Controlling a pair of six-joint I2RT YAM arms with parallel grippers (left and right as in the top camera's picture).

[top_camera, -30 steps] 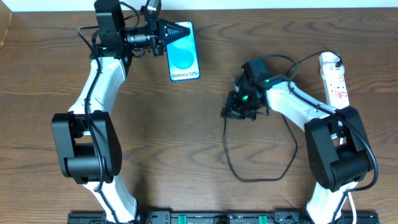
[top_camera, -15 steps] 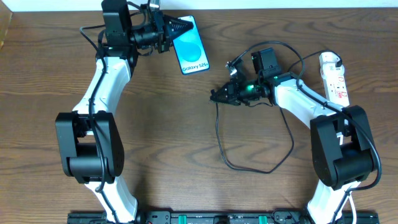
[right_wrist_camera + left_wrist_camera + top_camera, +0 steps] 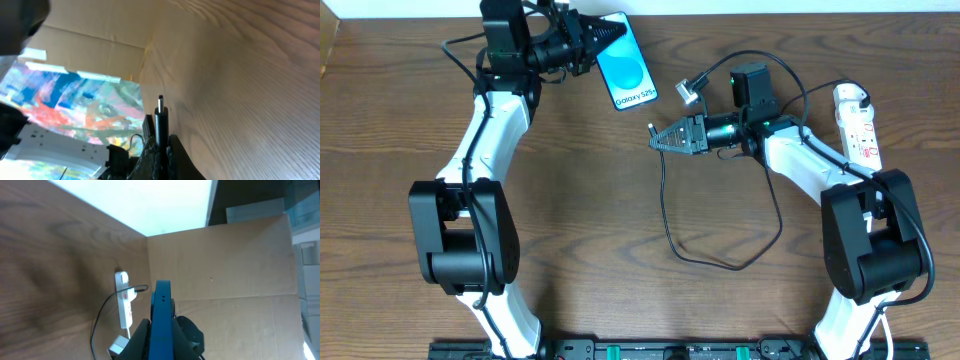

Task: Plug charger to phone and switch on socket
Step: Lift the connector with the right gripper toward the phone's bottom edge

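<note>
The left gripper (image 3: 610, 32) is clamped on the top end of the phone (image 3: 628, 70). The phone runs out sideways, crosswise to the fingers, with its long axis slanting toward the right arm, its bottom end outermost and its screen up. The right gripper (image 3: 662, 138) is pinched on the charger (image 3: 664, 200) just behind its small tip. The tip pokes out to the side, crosswise to the fingers, near the phone's bottom end but apart. The cable hangs below and loops back under the arm. The socket (image 3: 858, 125) lies well behind this gripper.
</note>
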